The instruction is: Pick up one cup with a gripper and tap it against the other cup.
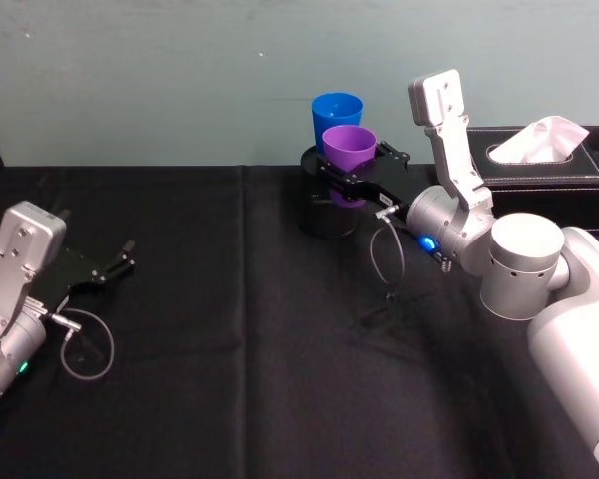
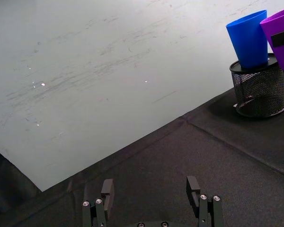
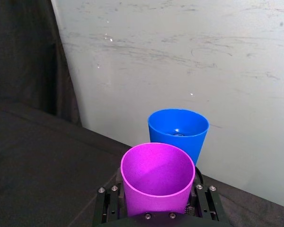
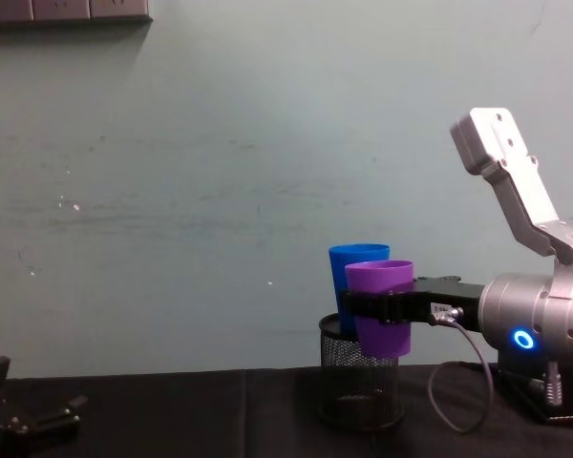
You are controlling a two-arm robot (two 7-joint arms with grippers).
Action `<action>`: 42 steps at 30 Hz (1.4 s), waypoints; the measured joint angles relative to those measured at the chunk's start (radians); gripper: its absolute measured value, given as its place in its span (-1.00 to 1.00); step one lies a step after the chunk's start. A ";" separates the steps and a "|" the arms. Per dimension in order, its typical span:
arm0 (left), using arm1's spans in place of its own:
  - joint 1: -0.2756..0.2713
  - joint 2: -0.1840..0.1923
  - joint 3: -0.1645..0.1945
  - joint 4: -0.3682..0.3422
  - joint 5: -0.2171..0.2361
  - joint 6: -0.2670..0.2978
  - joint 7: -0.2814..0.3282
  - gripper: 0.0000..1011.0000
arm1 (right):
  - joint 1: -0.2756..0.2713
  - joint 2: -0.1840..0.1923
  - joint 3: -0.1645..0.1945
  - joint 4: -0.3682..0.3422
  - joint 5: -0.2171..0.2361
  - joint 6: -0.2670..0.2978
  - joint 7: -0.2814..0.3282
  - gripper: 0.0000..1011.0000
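one cup, the purple cup (image 1: 349, 148), is held off the table (image 1: 230, 329) by the right gripper (image 1: 357, 165), jaws clamped on its sides, just in front of the blue cup (image 1: 336, 112) standing on the black mesh holder (image 4: 360, 391); whether they touch i cannot tell. the pickup looks done, so the tap is in hand, calling for a short, gentle nudge toward the blue rim. the left gripper (image 1: 120, 261) lies on the table at far left, jaws apart.

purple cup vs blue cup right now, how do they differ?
Purple cup is clamped in the right end effector, off the table; blue cup stands on the mesh holder. Purple cup sits nearer the robot, blue cup behind it. Both upright, smooth, tapered. Left end effector parked, open.
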 joint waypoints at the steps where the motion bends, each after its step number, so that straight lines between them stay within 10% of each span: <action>1: 0.000 0.000 0.000 0.000 0.000 0.000 0.000 0.98 | 0.000 0.000 0.000 0.000 0.000 0.000 0.000 0.44; 42: 0.000 0.000 0.000 0.000 0.000 0.000 0.000 0.98 | 0.000 0.000 0.000 0.000 0.000 0.000 0.000 0.44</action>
